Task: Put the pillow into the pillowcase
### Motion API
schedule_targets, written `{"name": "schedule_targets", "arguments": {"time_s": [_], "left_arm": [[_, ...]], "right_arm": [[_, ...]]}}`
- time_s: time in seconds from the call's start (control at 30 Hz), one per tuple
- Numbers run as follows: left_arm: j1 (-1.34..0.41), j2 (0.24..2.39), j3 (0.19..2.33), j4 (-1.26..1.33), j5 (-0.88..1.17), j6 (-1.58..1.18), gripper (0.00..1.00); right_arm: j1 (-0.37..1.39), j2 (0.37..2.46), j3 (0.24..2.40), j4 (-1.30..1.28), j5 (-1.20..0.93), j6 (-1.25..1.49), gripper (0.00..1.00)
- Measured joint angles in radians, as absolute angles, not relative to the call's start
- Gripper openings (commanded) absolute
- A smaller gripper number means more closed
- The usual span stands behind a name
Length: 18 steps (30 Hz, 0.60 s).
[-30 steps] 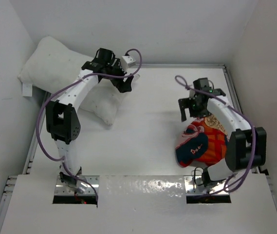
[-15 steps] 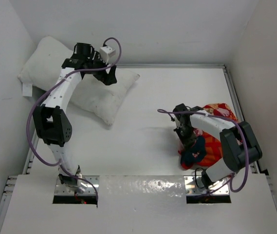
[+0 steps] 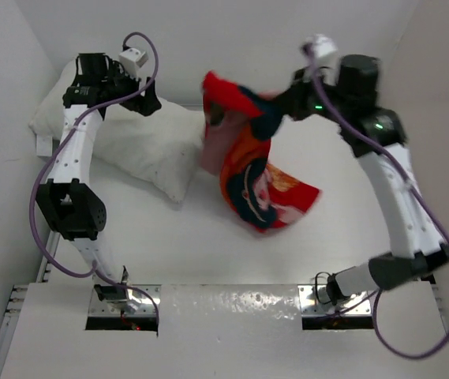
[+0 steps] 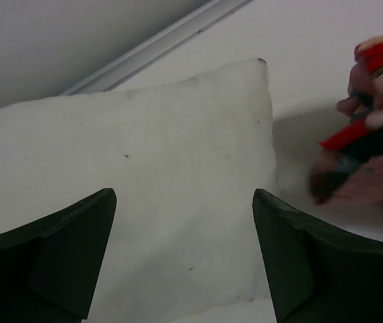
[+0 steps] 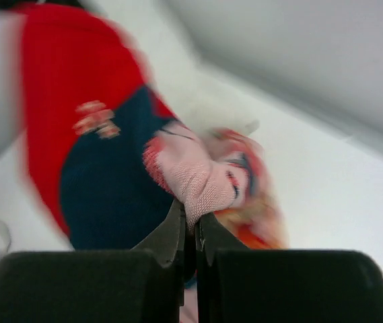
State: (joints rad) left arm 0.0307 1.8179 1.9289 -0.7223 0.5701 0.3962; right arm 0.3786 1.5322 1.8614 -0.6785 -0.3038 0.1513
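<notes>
We've got the right claw (image 5: 190, 229) clamped on the pillowcase (image 3: 248, 170), hoisted high; left claw (image 4: 183, 202) spread apart over the pillow (image 3: 141, 146), empty. Opening and stuffing all remain.

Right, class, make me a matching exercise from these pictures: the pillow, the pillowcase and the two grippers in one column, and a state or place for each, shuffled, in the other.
Column one
1. pillow
2. pillowcase
3. left gripper
4. right gripper

Column two
A. shut, pinching a fold of fabric
B. lying white and plump at the far left
C. open, poised over white stuffing, holding nothing
D. red, hanging in the air from one pinched spot

Pairs: 1-B, 2-D, 3-C, 4-A
</notes>
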Motion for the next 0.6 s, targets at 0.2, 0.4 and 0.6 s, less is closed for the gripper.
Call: {"name": "schedule_targets", "arguments": {"time_s": [0.2,0.4,0.6], "left_arm": [[0.044,1.818,2.016,-0.679,0.616,0.364,0.78],[0.016,1.843,2.014,-0.682,0.642,0.379,0.78],[-0.174,1.874,1.928,-0.728,0.525,0.531,0.81]], "right_arm": [[0.029,1.230,1.509,-0.550,-0.199,0.177,0.20],[-0.130,1.422,1.195,-0.582,-0.059,0.236,0.99],[-0.171,1.498,1.180,-0.643,0.007,0.252,0.00]]}}
